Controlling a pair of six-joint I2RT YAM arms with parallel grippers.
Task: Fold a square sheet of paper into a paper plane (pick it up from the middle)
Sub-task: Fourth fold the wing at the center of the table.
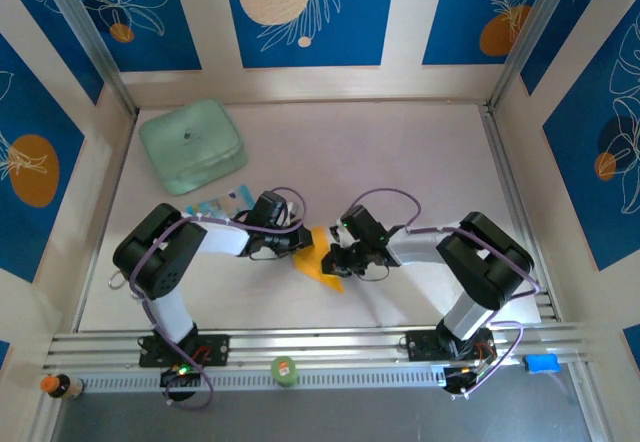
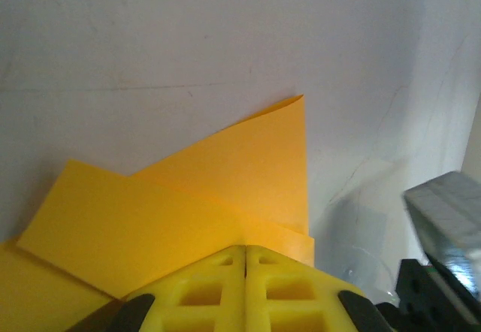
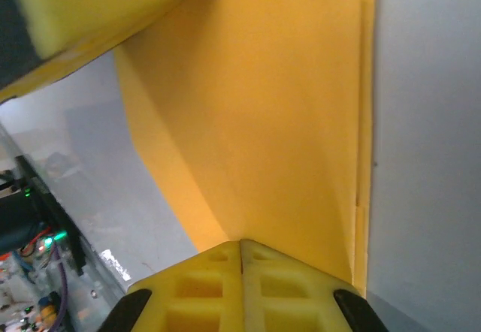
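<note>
Pale matte table [image 1: 400, 162], with a mint-green rounded box [image 1: 192, 146] at the far left. Both arms are bent low, elbows out, wrists meeting mid-table. The orange-yellow paper [image 1: 325, 272] lies between them: thin, smooth, partly folded, layered flaps, one pointed corner. It is partly hidden under the gripper heads from above and cut off in the wrist views. Left gripper [image 2: 245, 251] and right gripper [image 3: 240, 243] are each pinched closed on a paper edge. A small blue-and-white packet [image 1: 222, 202] is partly covered by the left arm.

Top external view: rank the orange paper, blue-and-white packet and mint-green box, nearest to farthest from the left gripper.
From the left gripper:
1. orange paper, at its fingertips, table centre.
2. blue-and-white packet, farther back on the left.
3. mint-green box, far left corner.
</note>
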